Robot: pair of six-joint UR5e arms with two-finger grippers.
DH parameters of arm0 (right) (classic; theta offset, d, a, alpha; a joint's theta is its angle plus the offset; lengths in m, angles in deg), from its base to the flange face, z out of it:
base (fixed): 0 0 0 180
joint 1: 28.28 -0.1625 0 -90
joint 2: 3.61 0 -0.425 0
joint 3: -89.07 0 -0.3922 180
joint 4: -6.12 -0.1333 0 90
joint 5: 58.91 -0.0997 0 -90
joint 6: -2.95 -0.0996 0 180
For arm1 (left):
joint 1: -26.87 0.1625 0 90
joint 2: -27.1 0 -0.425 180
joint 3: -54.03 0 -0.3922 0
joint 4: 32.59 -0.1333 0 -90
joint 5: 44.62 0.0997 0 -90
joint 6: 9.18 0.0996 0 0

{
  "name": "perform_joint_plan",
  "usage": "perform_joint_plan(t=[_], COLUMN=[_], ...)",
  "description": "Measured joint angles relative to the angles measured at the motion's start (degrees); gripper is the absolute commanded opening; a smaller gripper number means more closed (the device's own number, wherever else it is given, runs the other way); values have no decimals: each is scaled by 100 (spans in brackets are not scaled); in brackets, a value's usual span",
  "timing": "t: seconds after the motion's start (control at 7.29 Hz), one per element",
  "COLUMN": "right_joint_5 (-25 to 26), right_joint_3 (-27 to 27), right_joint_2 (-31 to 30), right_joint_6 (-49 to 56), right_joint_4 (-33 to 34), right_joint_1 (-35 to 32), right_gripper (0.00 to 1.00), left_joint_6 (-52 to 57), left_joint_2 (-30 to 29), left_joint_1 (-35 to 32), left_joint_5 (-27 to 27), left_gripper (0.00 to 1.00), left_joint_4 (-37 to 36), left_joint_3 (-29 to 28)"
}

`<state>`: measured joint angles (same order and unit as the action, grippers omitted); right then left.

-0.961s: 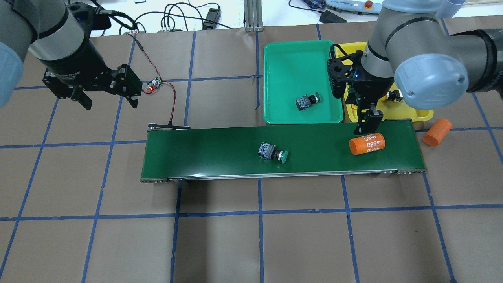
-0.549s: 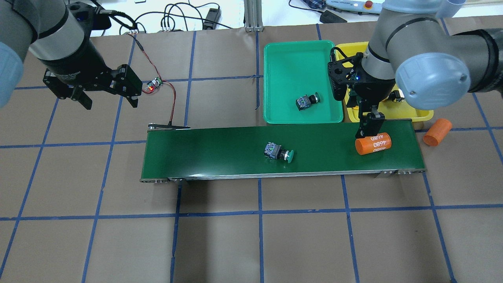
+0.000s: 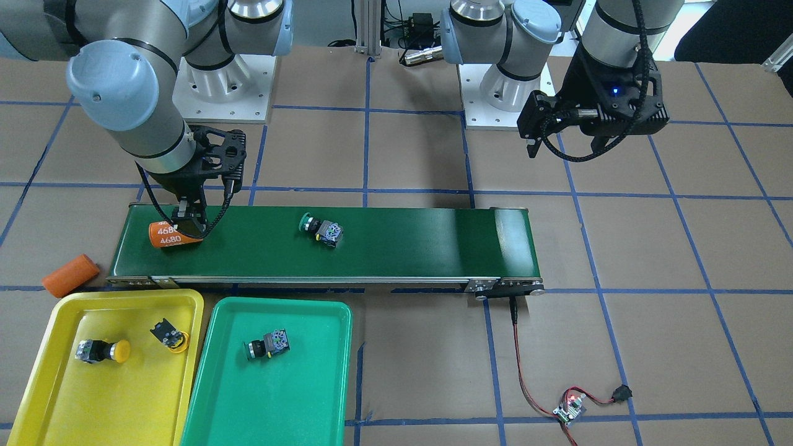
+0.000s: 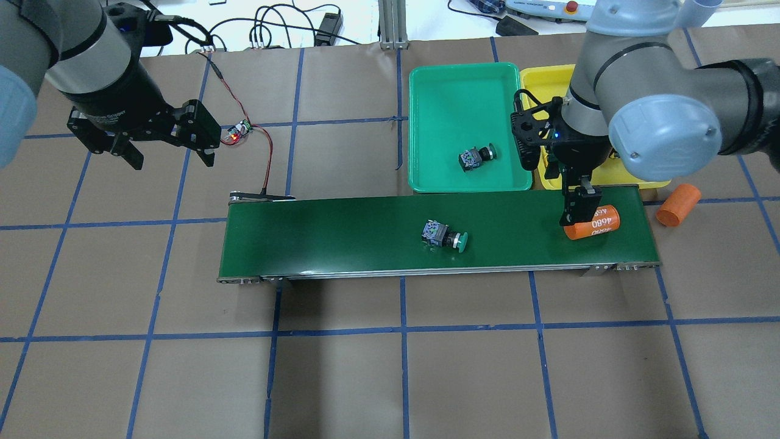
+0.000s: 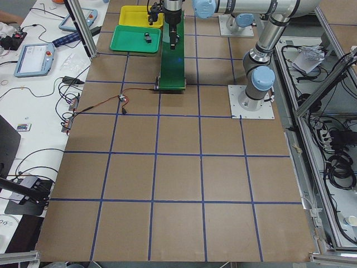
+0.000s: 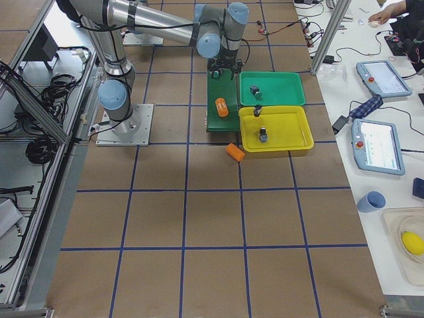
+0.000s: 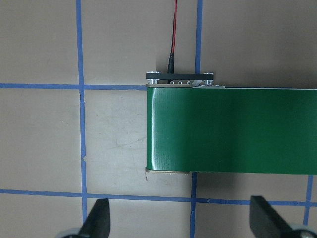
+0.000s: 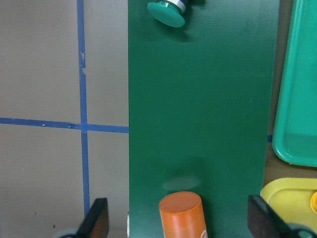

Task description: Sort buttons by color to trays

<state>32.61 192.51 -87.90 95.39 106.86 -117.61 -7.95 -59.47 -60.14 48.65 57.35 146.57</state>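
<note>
On the dark-green conveyor belt (image 4: 341, 235), near the middle of its length, a green button (image 4: 446, 237) is seen lying on its side, its cap turned toward the robot's right and its grey-and-black body toward the left. Toward the belt's right end an orange cylinder (image 4: 600, 221) marked "4680" is laid on its side, and the right claw (image 4: 580, 208) is held directly over it, pointing down. In the right wrist view the fingers (image 8: 96, 218) are shown spread wide, with the cylinder's end between them and touched by neither. A second orange cylinder (image 4: 677, 205) is found on the counter (image 4: 390, 378) just past that end of the belt. Beyond the belt's far side two trays are set side by side: the green tray (image 4: 439, 97), in which a second green button (image 4: 475, 156) is lying on its side, and the yellow tray (image 3: 93, 396), farther to the robot's right, in which two yellow buttons are held, one (image 3: 102, 350) with its cap plainly shown and the other (image 3: 167, 336) turned so that little more than a yellow ring is seen. The left claw (image 4: 169, 157) is held wide open and empty above the counter, beyond the belt's left end, near a small circuit board (image 4: 239, 131) from which a red wire (image 4: 268, 158) is run to the belt.
</note>
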Motion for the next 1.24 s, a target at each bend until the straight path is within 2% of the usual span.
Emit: perform_joint_plan(t=[0.55, 0.82, 1.24], right_joint_5=[13, 20, -39], right_joint_3=[857, 1087, 1123], right_joint_2=[36, 36, 73], right_joint_6=[-71, -76, -90], right_joint_4=[1466, 1670, 1710], right_joint_1=[-4, -5, -5], right_gripper=[100, 100, 100], left_joint_6=[0, 0, 0], left_joint_2=[6, 8, 15], left_joint_1=[-5, -8, -9], left_joint_5=[5, 0, 1], left_gripper=[100, 100, 100], left_joint_4=[-8, -11, -17], left_joint_3=[36, 50, 55])
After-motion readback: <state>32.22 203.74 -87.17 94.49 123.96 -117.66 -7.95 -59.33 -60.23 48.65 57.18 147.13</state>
